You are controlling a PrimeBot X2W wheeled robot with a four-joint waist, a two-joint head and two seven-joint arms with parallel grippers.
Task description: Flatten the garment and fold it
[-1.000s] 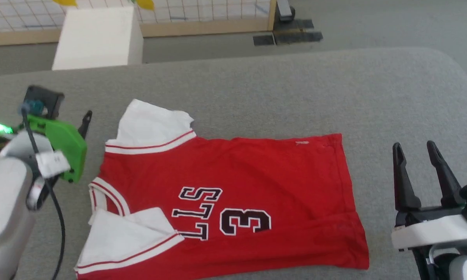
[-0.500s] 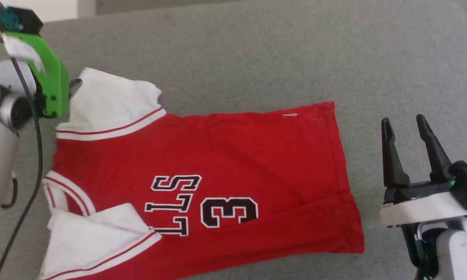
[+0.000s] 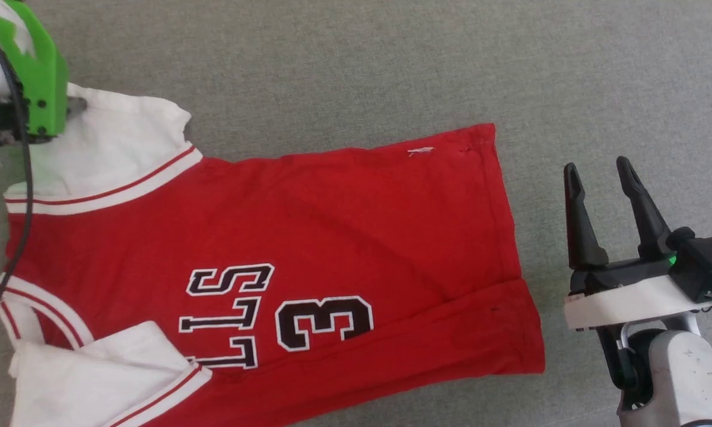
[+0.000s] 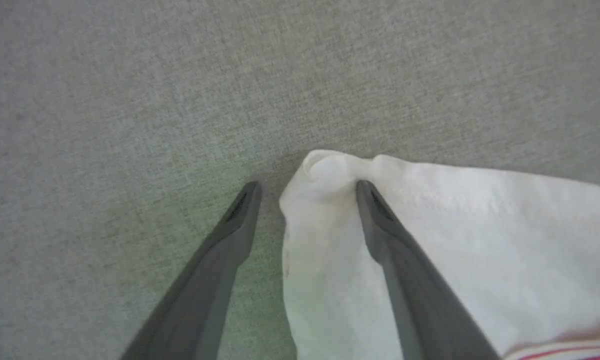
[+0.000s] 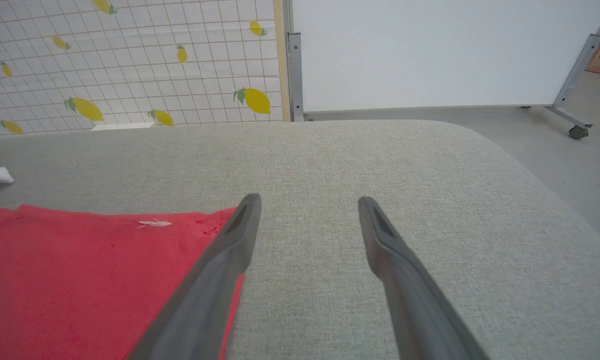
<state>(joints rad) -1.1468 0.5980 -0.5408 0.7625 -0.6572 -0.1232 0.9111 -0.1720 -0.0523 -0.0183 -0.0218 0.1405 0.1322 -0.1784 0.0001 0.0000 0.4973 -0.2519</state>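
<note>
At the far left, the left gripper (image 4: 305, 187), under its bright green plastic mount (image 3: 38, 77), had come in from beside the collar to the outer corner of the far white sleeve (image 3: 124, 136) within the last second. Its two dark fingers stood parted, one resting on the bunched white cloth and the other on the bare grey woven fabric surface (image 3: 391, 59). The corner lay between them, not yet pinched. The head camera had tilted down meanwhile, so the shirt's slide across that view was the camera's doing, not the cloth's.

The garment (image 3: 344, 237) — a red jersey-style shirt with black, white-outlined lettering and a 3 — lay face up and mostly flat on the surface, collar to the left, hem to the right. The near white sleeve (image 3: 95, 379) lay folded in over the red front. Flattening therefore seemed unfinished, with the far sleeve likely the next part to be drawn out.

At the right, the right gripper (image 3: 597, 167) hovered just beside the hem, jaws wide and empty.
</note>
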